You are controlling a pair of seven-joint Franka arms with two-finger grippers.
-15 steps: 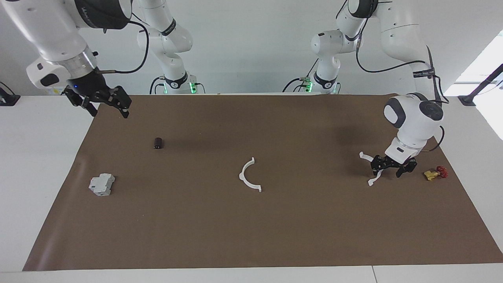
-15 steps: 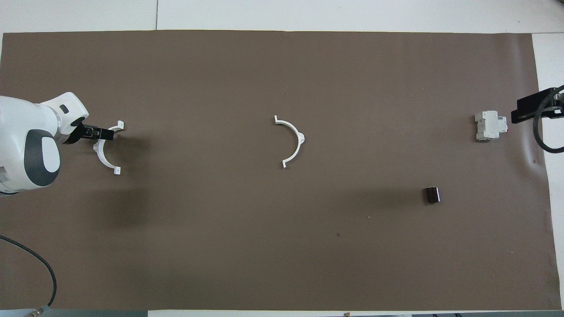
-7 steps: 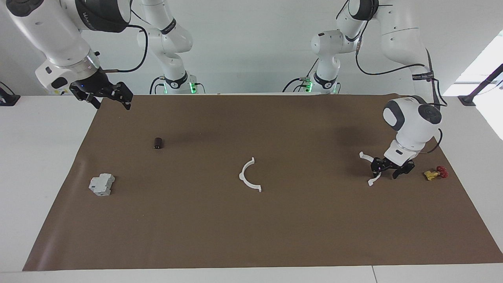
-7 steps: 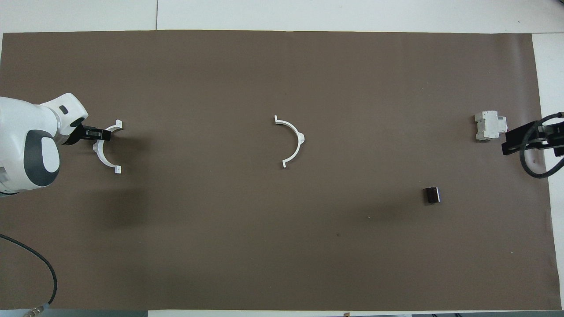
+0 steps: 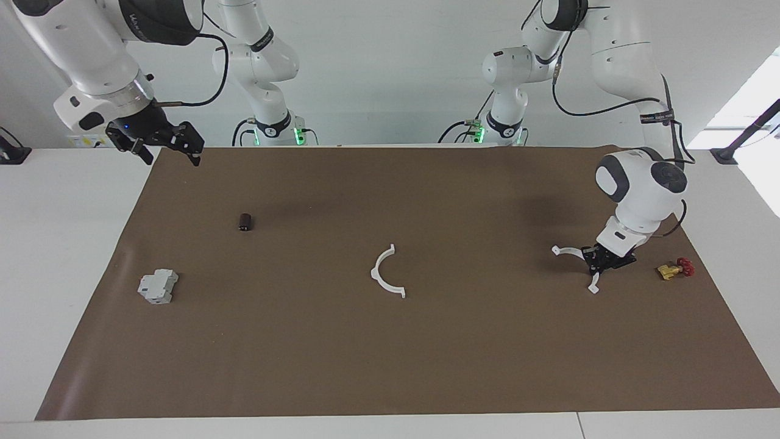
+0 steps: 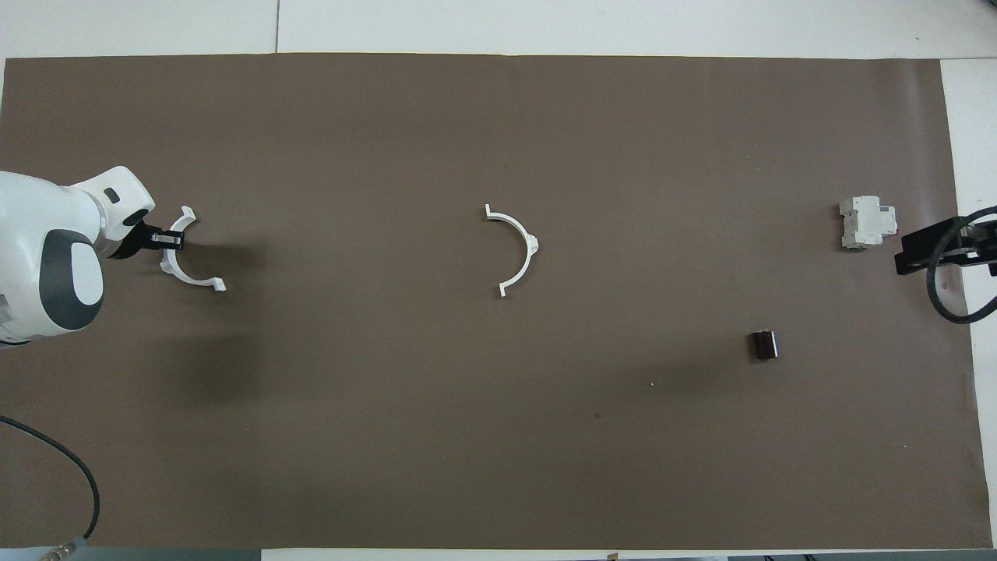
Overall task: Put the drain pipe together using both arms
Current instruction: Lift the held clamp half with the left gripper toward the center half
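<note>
Facing view: left gripper (image 5: 600,260) fingers seemingly pinch an arc (image 5: 576,252) — right gripper (image 5: 163,141) gapes, mat (image 5: 426,366) edge.

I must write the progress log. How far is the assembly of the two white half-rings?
Early stage. Nothing is joined: one thin white plastic half-ring lies alone at the brown mat's middle. In hand: the left gripper is shut on the second white half-ring at its end of the table. The right gripper hangs open, holding nothing. Bringing the halves together remains.
</note>
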